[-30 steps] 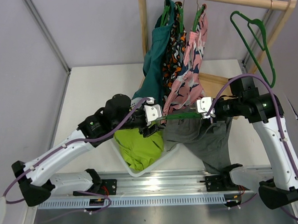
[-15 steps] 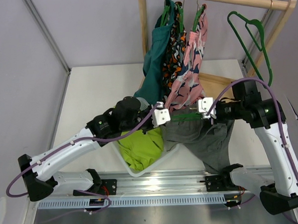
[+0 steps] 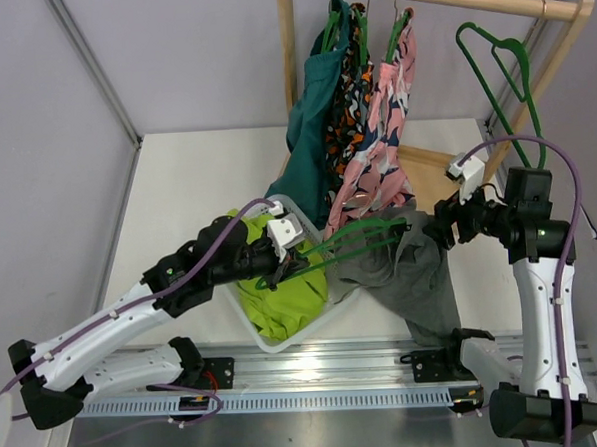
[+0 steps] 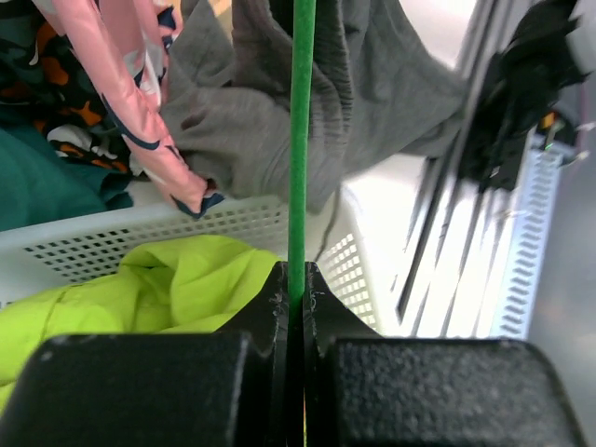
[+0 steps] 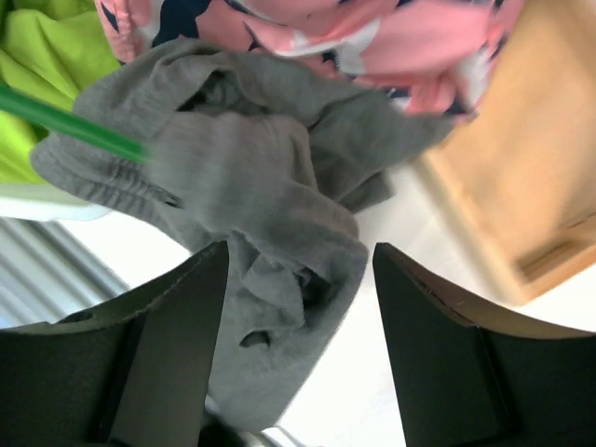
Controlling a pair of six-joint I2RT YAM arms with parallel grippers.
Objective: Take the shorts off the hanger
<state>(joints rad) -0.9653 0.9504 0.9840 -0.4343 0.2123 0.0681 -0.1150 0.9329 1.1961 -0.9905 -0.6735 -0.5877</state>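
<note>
One hanger (image 4: pixel 300 140) clenched by left gripper (image 4: pixel 296 284); right gripper (image 5: pixel 300 251) spread, seemingly off shorts (image 5: pixel 247 172)

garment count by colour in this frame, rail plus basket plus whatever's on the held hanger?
Teal garment, on the rail: 1
Orange-and-black print garment, on the rail: 1
Pink floral garment, on the rail: 1
Grey shorts: 1
Lime green garment, in the white basket: 1
Total: 5
</note>
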